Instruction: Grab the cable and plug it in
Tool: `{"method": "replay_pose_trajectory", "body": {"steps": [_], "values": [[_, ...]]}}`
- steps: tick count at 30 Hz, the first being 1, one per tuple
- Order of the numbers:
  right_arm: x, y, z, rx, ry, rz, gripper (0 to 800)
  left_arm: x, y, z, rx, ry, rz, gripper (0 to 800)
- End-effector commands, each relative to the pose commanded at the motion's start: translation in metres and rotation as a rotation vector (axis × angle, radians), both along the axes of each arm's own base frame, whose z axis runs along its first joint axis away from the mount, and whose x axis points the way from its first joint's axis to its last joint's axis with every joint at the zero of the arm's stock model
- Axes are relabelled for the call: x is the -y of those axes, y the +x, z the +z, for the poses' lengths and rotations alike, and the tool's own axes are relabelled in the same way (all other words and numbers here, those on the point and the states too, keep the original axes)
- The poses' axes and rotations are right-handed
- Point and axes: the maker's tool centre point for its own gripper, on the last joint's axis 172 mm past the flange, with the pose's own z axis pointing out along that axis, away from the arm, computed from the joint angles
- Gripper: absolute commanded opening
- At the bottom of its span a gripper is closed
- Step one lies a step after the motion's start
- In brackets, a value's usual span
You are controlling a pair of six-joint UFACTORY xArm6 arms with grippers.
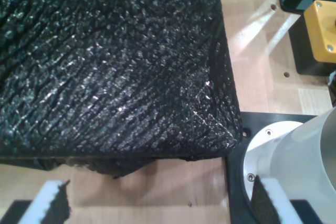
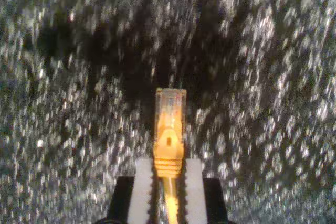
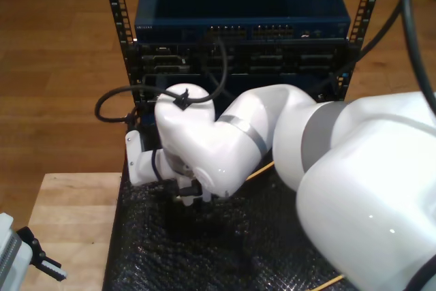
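Second claw: my second gripper (image 2: 169, 182) was pinching the cable (image 2: 169, 145) just behind its clear plug (image 2: 170, 106), which pointed out over the black mat (image 2: 63, 129).
Hold: on the orange boot, pads (image 2: 143, 182) flanking it; a sound spot, I judged, as the plug and its latch looked brittle.
Handling: light, limp cord, likely to trail and drag.
First claw: my first gripper (image 1: 157, 203) stood spread and empty above the worktop (image 1: 157, 187).
Rack: the rack (image 3: 242, 32) stood beyond the mat in the exterior view.
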Motion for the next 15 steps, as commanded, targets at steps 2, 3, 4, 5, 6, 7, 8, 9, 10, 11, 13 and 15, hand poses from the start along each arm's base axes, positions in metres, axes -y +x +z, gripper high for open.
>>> {"method": "replay_pose_trajectory", "body": {"steps": [2,3,4,5,6,7,8,9,10,11,13,15], "values": [[0.009,0.001,0.010,-0.001,-0.006,0.006,6,-0.003,0.004,0.004,0.009,0.008,0.001,800],[0.009,0.002,0.016,0.003,0.001,0.012,6,-0.003,0.004,0.005,0.010,0.006,-0.001,800],[0.008,0.000,0.019,-0.001,0.013,0.009,6,-0.003,0.004,0.007,0.011,0.005,-0.003,800],[0.007,-0.001,0.023,-0.005,0.027,0.005,6,-0.003,0.004,0.009,0.009,0.003,-0.004,800],[0.010,-0.002,0.027,-0.015,0.040,-0.005,6,-0.002,0.004,0.011,0.006,-0.001,-0.008,800],[0.016,-0.003,0.031,-0.026,0.050,-0.012,6,0.000,0.005,0.015,0.007,-0.006,-0.012,800],[0.024,-0.002,0.035,-0.037,0.061,-0.025,6,0.003,0.007,0.019,0.008,-0.013,-0.019,800],[0.029,-0.001,0.041,-0.045,0.076,-0.034,6,0.008,0.011,0.024,0.014,-0.022,-0.021,800],[0.032,-0.001,0.046,-0.054,0.094,-0.047,6,0.012,0.015,0.027,0.015,-0.031,-0.023,800],[0.033,-0.002,0.051,-0.066,0.112,-0.056,6,0.017,0.019,0.032,0.018,-0.040,-0.023,800],[0.038,-0.005,0.058,-0.088,0.137,-0.064,6,0.025,0.025,0.036,0.011,-0.045,-0.023,800],[0.052,-0.003,0.067,-0.103,0.158,-0.090,6,0.032,0.026,0.036,-0.006,-0.040,-0.030,800]]}}
